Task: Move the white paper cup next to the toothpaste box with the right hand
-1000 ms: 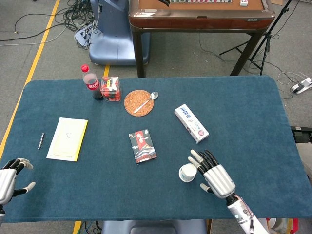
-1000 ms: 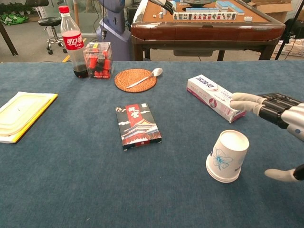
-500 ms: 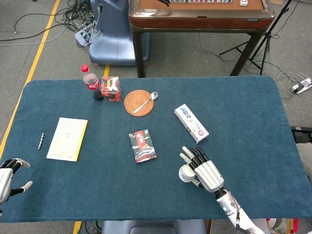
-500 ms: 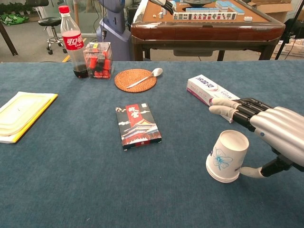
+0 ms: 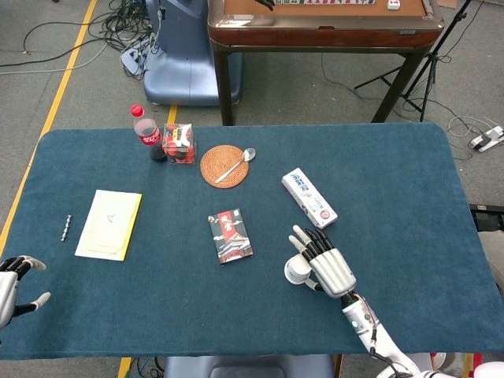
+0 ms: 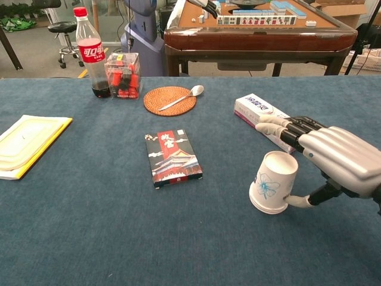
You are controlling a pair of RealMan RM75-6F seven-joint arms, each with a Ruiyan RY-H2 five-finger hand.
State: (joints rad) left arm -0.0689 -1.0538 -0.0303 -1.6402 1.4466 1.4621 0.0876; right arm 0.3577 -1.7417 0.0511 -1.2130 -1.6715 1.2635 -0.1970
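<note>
Your right hand cupped around the white paper cup with its blue flower print, thumb touching the base, grasp unclear, toothpaste box lettering unreadable, left hand released at the table's near-left corner.

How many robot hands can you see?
2. The right hand is at the paper cup, near the toothpaste box. The left hand is at the table's near-left corner, partly cut off.

Robot lab, floor cables, tripod, mahjong table
</note>
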